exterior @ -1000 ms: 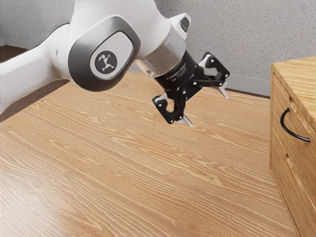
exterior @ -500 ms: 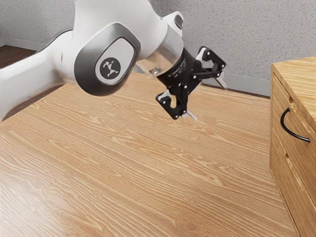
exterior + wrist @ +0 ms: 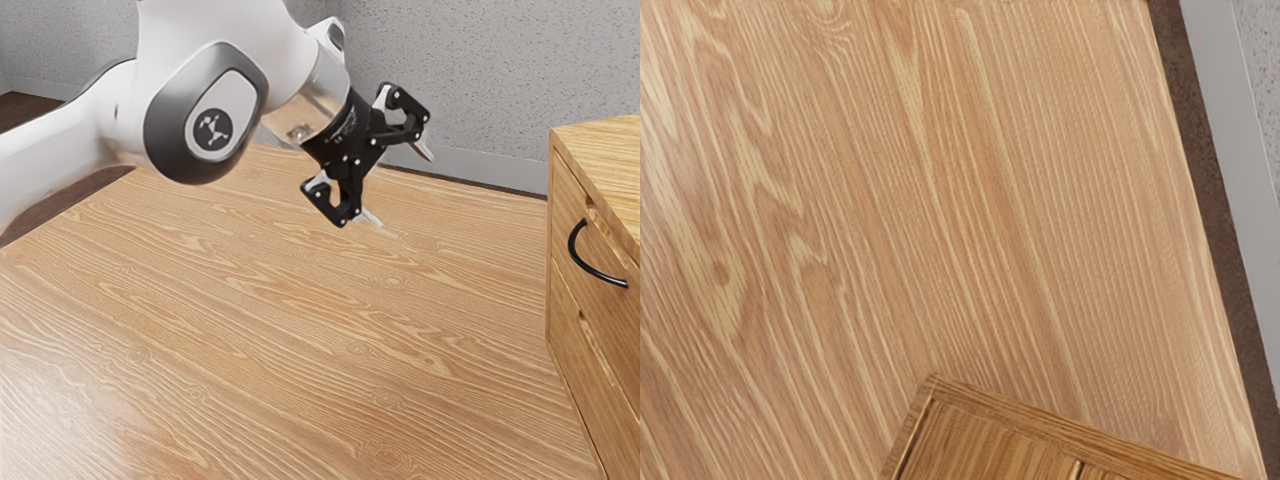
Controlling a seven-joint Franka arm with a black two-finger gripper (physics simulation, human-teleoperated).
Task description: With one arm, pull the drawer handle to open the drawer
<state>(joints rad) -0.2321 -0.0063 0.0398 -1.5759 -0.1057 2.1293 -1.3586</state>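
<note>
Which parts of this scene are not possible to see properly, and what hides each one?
Cabinet: the exterior view's right and lower edges cut it off, so its full width is unknown.
Cabinet again, wrist view: the picture's edge leaves just one corner.
Arm: the exterior view's left edge cuts off its base.

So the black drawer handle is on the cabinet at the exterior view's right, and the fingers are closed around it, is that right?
Not quite. The handle is on the cabinet at the exterior view's right, but the fingers are not around it: the exterior view shows them open, above the table, well apart from the handle.
</note>
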